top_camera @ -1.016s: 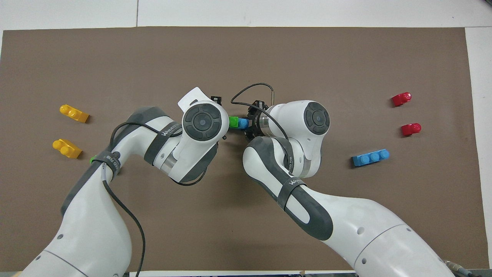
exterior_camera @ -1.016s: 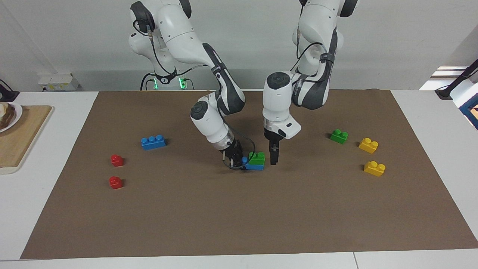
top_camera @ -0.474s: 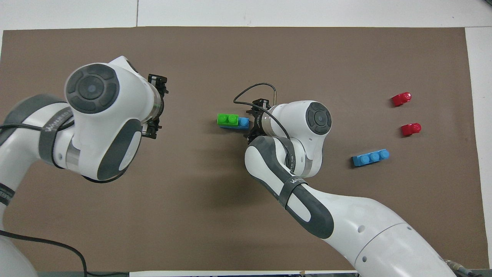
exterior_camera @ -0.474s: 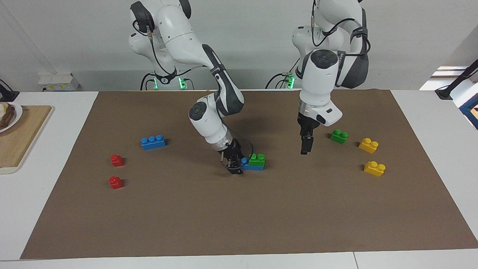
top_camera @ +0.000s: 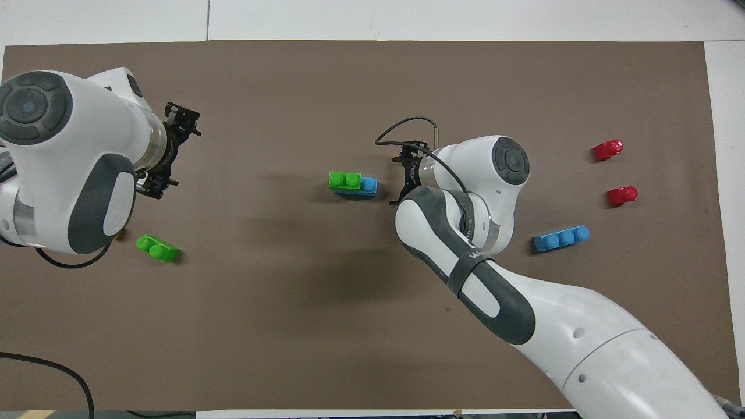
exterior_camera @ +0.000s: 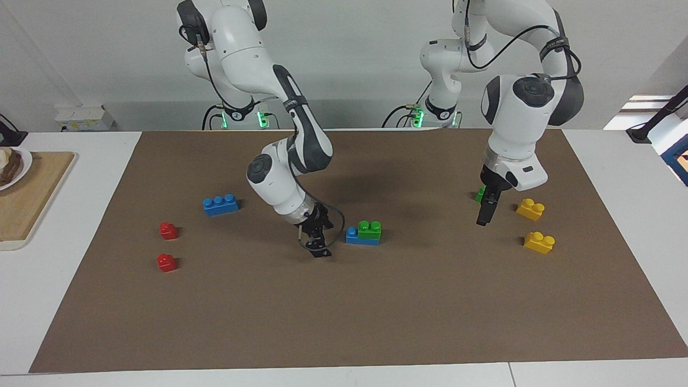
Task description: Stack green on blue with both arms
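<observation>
A green brick (exterior_camera: pixel 370 229) sits on a blue brick (exterior_camera: pixel 353 236) at the middle of the brown mat, covering two of its studs; the stack also shows in the overhead view, green brick (top_camera: pixel 344 180) on blue brick (top_camera: pixel 368 185). My right gripper (exterior_camera: pixel 317 246) is open and empty, low over the mat beside the blue end of the stack, apart from it (top_camera: pixel 404 177). My left gripper (exterior_camera: pixel 484 214) is in the air off to one side of the second green brick (exterior_camera: pixel 479 194), which it partly hides (top_camera: pixel 157 248). The second blue brick (exterior_camera: pixel 221 205) lies toward the right arm's end.
Two yellow bricks (exterior_camera: pixel 530 209) (exterior_camera: pixel 539 242) lie toward the left arm's end. Two red bricks (exterior_camera: pixel 168 230) (exterior_camera: pixel 166 262) lie toward the right arm's end. A wooden board (exterior_camera: pixel 32 199) with a plate stands off the mat there.
My right gripper let go of the blue brick and drew back from the stack. My left arm rose and swung away from the stack toward the left arm's end.
</observation>
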`<state>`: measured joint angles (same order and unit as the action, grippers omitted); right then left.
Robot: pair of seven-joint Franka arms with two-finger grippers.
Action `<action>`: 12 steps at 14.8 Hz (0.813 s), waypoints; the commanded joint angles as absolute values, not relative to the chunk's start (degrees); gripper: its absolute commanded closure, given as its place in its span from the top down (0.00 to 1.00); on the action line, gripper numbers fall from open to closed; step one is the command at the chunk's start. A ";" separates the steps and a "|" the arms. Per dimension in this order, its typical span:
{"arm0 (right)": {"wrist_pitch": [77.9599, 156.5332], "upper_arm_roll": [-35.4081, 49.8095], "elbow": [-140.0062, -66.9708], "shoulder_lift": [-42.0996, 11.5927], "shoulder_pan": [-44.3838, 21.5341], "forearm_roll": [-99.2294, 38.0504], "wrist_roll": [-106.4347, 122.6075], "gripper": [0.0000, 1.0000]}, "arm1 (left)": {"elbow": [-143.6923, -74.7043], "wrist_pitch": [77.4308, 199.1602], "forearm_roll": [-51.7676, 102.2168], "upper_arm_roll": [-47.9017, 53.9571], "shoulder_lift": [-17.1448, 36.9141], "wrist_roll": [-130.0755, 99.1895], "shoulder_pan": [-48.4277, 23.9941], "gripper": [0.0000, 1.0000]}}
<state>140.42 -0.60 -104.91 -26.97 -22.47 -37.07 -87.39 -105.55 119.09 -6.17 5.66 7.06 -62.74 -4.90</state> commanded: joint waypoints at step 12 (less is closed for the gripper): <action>115.15 -0.79 -101.78 -10.65 -6.16 -14.17 -35.44 1.00 | -100.81 103.02 -5.10 5.97 1.24 -16.88 1.32 1.00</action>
